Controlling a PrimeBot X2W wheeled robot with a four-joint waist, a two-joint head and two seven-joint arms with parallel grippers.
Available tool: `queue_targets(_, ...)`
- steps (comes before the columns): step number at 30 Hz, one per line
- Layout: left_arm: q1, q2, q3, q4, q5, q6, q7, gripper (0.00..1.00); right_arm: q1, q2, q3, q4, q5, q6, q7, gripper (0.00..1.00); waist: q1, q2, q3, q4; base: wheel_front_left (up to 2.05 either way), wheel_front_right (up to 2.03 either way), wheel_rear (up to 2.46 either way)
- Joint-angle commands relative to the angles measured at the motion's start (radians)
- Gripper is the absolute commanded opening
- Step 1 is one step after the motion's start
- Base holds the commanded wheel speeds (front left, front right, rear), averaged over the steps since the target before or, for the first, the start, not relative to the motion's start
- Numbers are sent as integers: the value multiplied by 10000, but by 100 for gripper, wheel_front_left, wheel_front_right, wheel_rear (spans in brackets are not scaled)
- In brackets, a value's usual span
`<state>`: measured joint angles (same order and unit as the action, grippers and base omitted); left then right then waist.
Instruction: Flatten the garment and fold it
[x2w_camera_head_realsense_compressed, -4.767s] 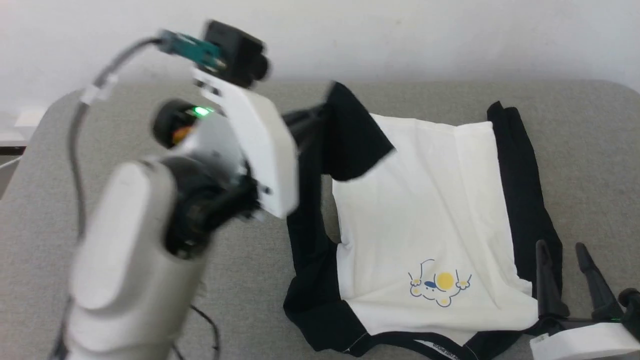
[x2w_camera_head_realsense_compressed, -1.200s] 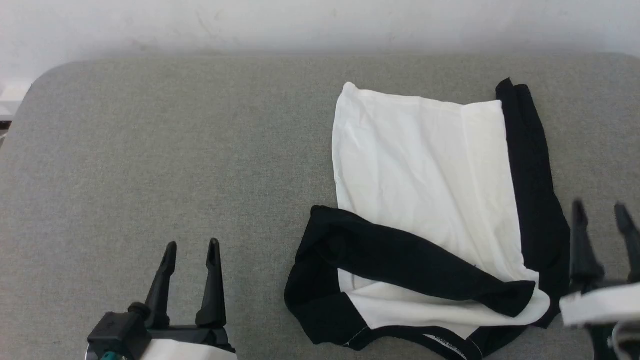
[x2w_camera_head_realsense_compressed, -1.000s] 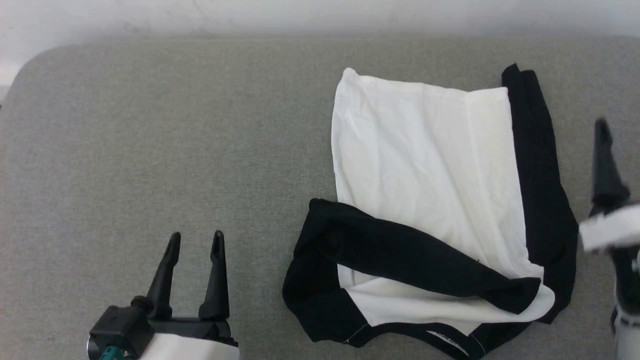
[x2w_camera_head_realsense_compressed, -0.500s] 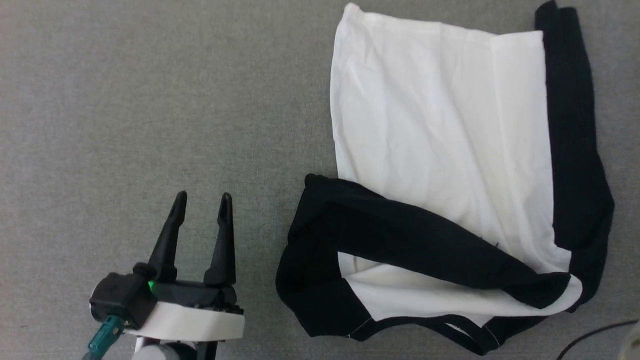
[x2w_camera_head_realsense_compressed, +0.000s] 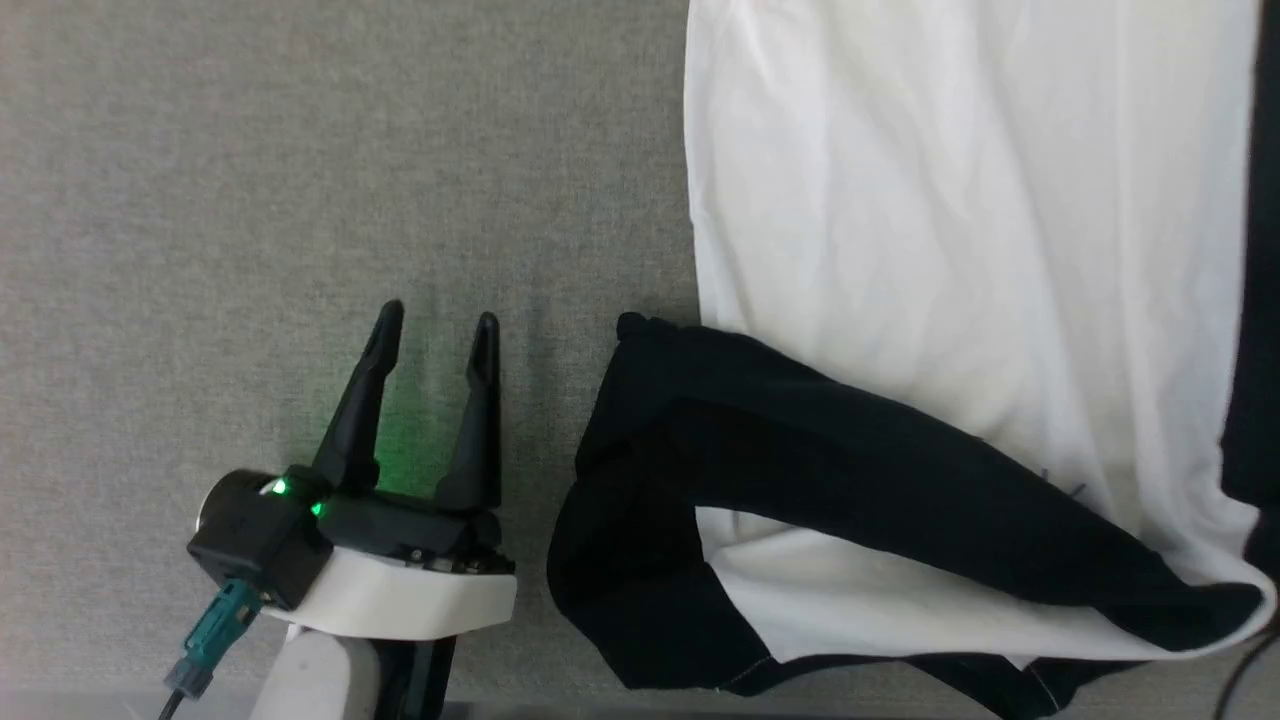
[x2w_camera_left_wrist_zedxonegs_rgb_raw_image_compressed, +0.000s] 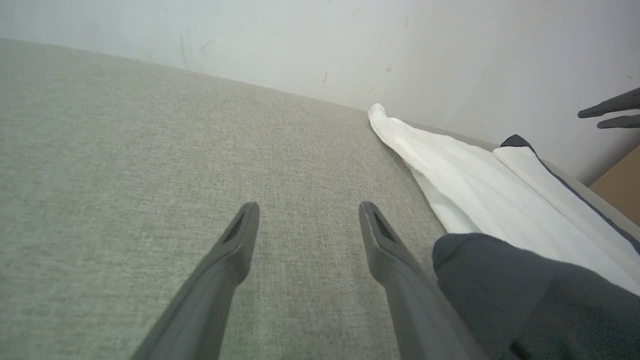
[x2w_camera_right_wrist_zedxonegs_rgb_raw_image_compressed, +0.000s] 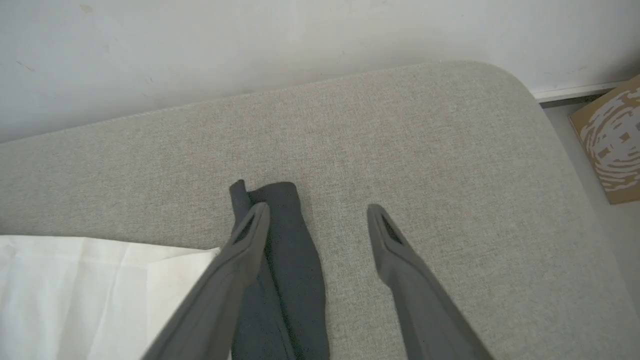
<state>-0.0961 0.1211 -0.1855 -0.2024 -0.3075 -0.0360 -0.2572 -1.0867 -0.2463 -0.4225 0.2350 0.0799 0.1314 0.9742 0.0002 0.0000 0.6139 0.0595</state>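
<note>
The garment (x2w_camera_head_realsense_compressed: 950, 250) lies on the grey fabric-covered tabletop (x2w_camera_head_realsense_compressed: 250, 180), taking up the right half of the head view, with its white body running from the top edge down toward the lower right. A black sleeve (x2w_camera_head_realsense_compressed: 850, 470) is folded diagonally across the lower part of the white cloth, from the middle of the frame to the lower right corner. More black fabric bunches at the bottom centre, and a black strip runs along the right edge. The left gripper (x2w_camera_head_realsense_compressed: 437, 318) sits at the lower left of the head view, just beside the sleeve's left end. Its fingers are spread apart with nothing between them, and a green light (x2w_camera_head_realsense_compressed: 275, 488) glows at its base. In the left wrist view the left gripper (x2w_camera_left_wrist_zedxonegs_rgb_raw_image_compressed: 308, 207) hovers over bare tabletop (x2w_camera_left_wrist_zedxonegs_rgb_raw_image_compressed: 125, 175). There the black sleeve (x2w_camera_left_wrist_zedxonegs_rgb_raw_image_compressed: 525, 290) is at the lower right and the white cloth (x2w_camera_left_wrist_zedxonegs_rgb_raw_image_compressed: 475, 200) stretches toward a pale wall (x2w_camera_left_wrist_zedxonegs_rgb_raw_image_compressed: 350, 40). The right gripper (x2w_camera_left_wrist_zedxonegs_rgb_raw_image_compressed: 590, 120) pokes in at the right edge. In the right wrist view the right gripper (x2w_camera_right_wrist_zedxonegs_rgb_raw_image_compressed: 317, 209) is also spread wide and empty above the garment's black side strip (x2w_camera_right_wrist_zedxonegs_rgb_raw_image_compressed: 295, 280). Its left finger overlaps that strip in the frame, but does not touch it. The white panel (x2w_camera_right_wrist_zedxonegs_rgb_raw_image_compressed: 90, 290) fills the lower left, and a cardboard box (x2w_camera_right_wrist_zedxonegs_rgb_raw_image_compressed: 612, 145) stands beyond the tabletop's rounded corner at the right edge.
</note>
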Motion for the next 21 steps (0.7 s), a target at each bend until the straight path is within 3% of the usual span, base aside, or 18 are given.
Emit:
queue_targets(1, -178, -70, -41, -17, 53, -103, -45, 100, -225, -30, -6, 30, -164, -7, 220, 100, -2, 0, 714, 257, 0, 0, 0)
queue_targets(6, -425, -182, -136, 46, 76, -219, -45, 100, -543, -46, 49, 90, -301, -7, 848, 100, -2, 0, 1041, 456, 0, 0, 0)
queue_targets(19, -590, -398, -139, 155, 129, -423, -45, 100, -332, 281, -646, 160, -837, -7, 1111, 100, -2, 0, 1232, 867, 0, 0, 0)
queue_targets(20, -597, -407, -130, 155, 137, -430, -45, 100, -327, 297, -725, 124, -952, -7, 1101, 56, -2, 0, 1243, 881, 0, 0, 0)
queue_targets(21, -609, -411, -119, 152, 171, -433, -45, 100, -333, 295, -784, 86, -1051, -7, 1048, 37, -2, 0, 1254, 893, 0, 0, 0)
